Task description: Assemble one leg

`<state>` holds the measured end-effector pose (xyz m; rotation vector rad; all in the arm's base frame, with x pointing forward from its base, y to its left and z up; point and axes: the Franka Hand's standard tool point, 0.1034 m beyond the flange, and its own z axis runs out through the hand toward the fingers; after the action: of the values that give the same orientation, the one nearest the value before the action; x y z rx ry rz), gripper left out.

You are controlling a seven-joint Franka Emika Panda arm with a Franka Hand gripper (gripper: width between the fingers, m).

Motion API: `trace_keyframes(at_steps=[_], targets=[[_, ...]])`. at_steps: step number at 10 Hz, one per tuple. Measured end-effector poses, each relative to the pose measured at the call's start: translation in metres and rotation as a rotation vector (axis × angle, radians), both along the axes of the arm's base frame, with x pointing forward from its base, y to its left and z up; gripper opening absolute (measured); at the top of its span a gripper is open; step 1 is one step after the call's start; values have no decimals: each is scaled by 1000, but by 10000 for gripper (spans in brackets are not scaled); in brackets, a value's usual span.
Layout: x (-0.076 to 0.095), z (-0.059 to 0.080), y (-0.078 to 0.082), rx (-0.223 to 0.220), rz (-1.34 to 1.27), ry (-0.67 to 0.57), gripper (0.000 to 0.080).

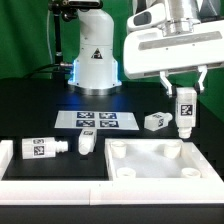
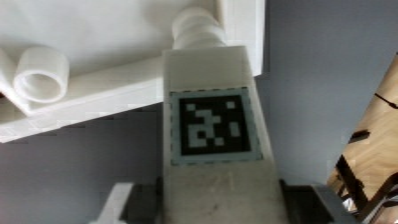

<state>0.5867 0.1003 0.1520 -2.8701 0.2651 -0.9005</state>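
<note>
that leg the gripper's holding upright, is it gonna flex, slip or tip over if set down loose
The leg looks like rigid moulded plastic, so it likely won't flex in the gripper. Its smooth white faces may slip a little. Tall and narrow, it would probably tip if stood loose.

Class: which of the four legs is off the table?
The leg upright in the pincer, at the exterior view's right; the other three rest on the table.

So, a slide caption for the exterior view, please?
Gripper holding a leg upright by the white panel, marker board behind.
</note>
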Motion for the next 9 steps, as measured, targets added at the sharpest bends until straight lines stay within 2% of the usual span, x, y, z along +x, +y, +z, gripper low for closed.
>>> trace_keyframes(at_steps=[1, 2, 3, 8, 9], targets=[[6, 3, -13, -61, 75, 39, 288], [23, 11, -29, -114, 138, 56, 288], [38, 14, -32, -136, 168, 56, 288], [39, 8, -30, -137, 170, 61, 288], [44, 0, -23, -142, 174, 37, 288]])
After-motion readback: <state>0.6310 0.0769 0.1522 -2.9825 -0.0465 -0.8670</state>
